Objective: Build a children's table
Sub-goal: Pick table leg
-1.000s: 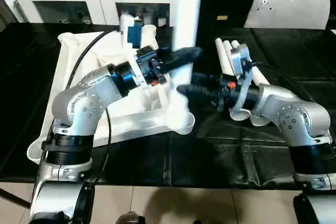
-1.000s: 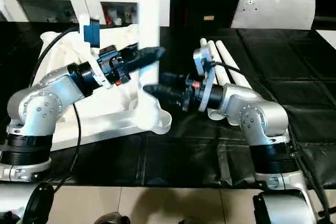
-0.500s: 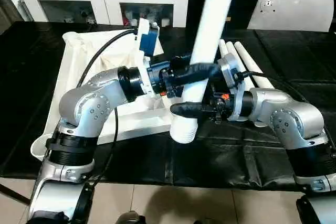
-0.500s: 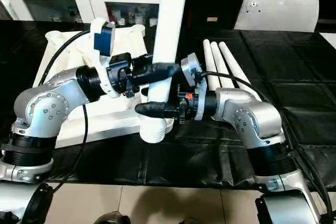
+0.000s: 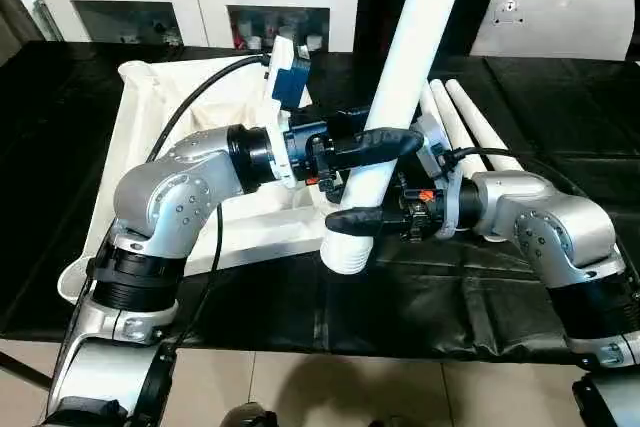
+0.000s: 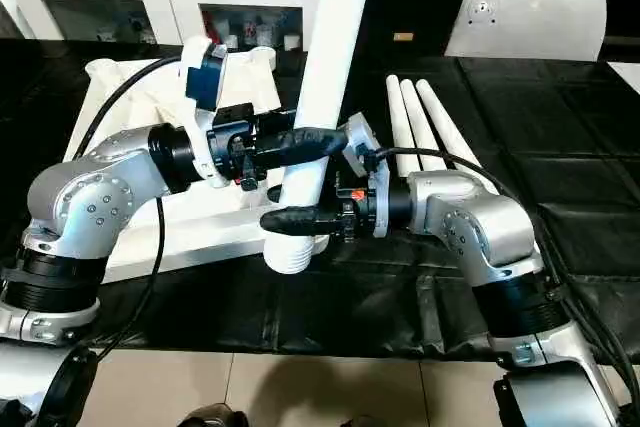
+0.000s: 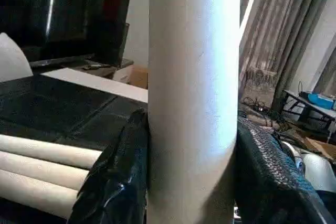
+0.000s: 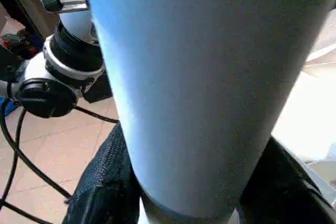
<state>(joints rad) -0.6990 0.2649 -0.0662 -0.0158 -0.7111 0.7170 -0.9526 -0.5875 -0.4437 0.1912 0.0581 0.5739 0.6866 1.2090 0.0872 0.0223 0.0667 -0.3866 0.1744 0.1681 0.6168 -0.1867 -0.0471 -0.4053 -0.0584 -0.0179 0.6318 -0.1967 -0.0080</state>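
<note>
The left gripper [image 5: 385, 142] stands about half open with both black fingers [image 7: 118, 177] pressed against the sides of a white leg [image 5: 400, 77], which is held tilted in the air, its lower end free of the near corner of the tabletop [image 5: 150, 137] lying ribbed side up on the black table [image 5: 500, 287]; the right gripper [image 5: 350, 219] reaches in lower on the same leg, just above its wide end, its fingers [image 8: 102, 187] flanking the tube and seemingly touching it (the close view leaves contact unsure). Three more legs [image 6: 425, 122] lie side by side just beyond the right arm.
</note>
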